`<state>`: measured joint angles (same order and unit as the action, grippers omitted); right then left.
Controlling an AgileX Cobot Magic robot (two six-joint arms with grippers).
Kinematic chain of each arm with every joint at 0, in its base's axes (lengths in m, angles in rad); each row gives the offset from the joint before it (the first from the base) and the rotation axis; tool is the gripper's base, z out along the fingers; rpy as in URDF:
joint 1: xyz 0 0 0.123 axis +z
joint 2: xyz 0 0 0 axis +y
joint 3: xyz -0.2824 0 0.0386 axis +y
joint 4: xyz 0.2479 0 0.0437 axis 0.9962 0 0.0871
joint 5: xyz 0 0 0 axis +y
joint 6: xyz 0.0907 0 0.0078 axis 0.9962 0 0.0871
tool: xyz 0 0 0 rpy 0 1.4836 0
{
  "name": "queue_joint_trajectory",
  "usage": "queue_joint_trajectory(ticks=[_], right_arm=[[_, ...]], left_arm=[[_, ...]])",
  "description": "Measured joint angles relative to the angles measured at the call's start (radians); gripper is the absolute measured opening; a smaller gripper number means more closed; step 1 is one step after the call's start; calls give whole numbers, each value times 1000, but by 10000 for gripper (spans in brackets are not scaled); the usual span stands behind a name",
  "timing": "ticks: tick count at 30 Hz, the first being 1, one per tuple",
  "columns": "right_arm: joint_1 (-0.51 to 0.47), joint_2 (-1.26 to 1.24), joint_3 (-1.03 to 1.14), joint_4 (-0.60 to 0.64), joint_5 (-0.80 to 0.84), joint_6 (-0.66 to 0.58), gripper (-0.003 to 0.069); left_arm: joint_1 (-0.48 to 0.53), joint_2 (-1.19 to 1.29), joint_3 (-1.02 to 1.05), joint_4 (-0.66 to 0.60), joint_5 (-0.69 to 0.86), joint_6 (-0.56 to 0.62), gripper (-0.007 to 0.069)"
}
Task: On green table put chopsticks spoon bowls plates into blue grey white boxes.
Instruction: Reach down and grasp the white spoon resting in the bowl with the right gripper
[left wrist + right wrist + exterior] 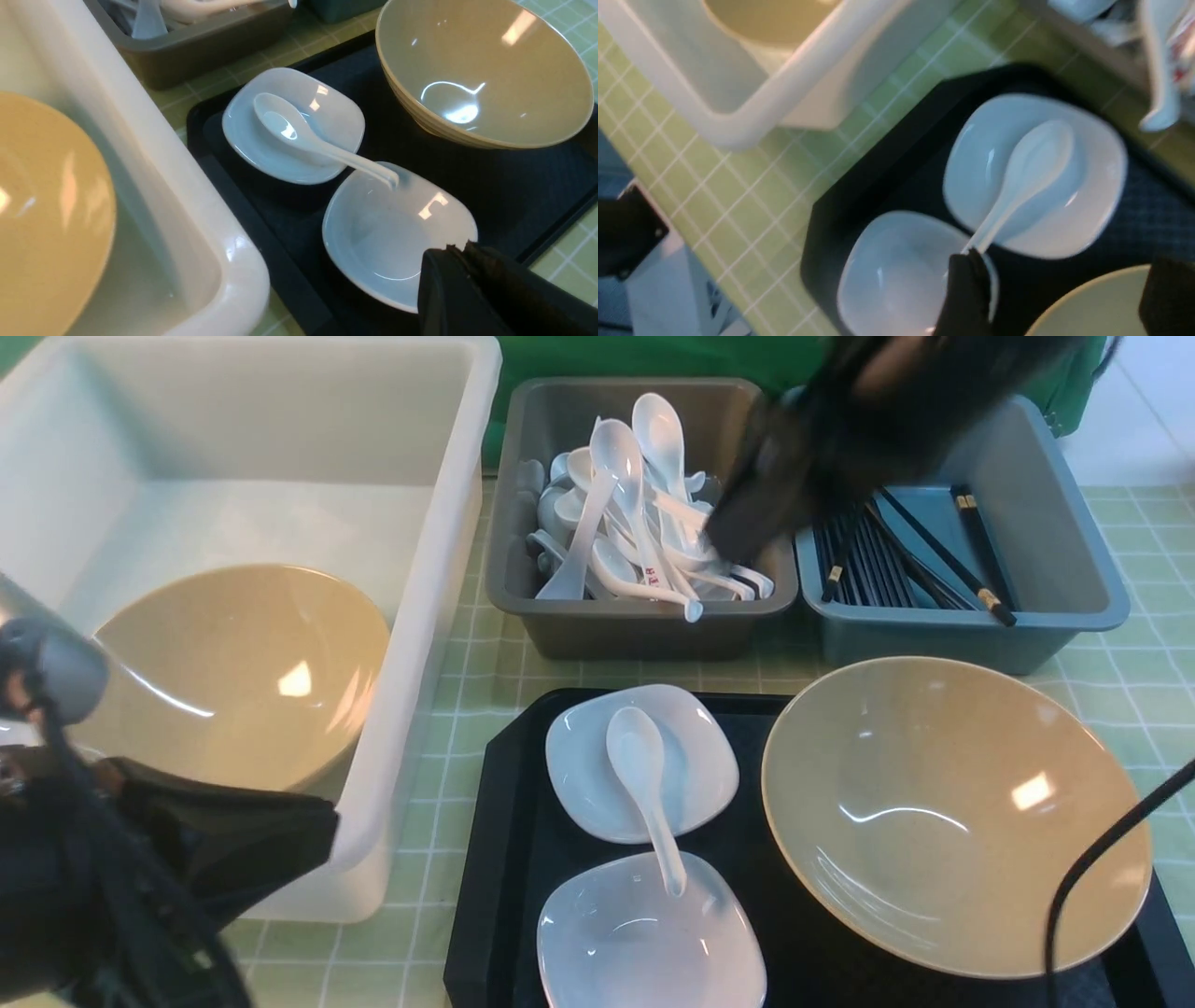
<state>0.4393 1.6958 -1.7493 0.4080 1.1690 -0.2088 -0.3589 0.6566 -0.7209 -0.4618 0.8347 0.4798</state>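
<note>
On the black tray the white spoon lies across two white plates, the far plate and the near plate, beside a tan bowl. A second tan bowl leans inside the white box. The grey box holds several spoons, and the blue box holds chopsticks. My left gripper is shut and empty by the white box's near rim. My right gripper is open and empty, high over the tray; it appears blurred over the grey and blue boxes.
The green table shows between the boxes and the tray. My left arm fills the lower left corner in front of the white box. A black cable crosses the tray bowl's right rim.
</note>
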Motion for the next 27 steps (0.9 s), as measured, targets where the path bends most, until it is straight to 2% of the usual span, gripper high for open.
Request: queue_joint_trajectory(ticks=[4,7,11,12,13,19,27], right_arm=[[73,47,99,22,0,-5,477],[128,109,108,-16,-1,21,477],[255,199,114,-249,-3,228,477],[260,199,114,-260,-3,240,477],[290,238,114,-326,-3,321,477],[309,341,114,-380,-6,502,477],[309,362,114,-383,-37,528,470]], left_arm=[[0,-26,-1,40,18,0,-1],[0,-27,-1,44,31,0,-1],[0,-27,-1,44,44,1,-1],[0,-27,-1,44,44,1,-1],[0,-27,-1,44,46,1,-1],[0,-27,-1,33,46,2,-1],[0,-27,-1,12,46,2,-1]])
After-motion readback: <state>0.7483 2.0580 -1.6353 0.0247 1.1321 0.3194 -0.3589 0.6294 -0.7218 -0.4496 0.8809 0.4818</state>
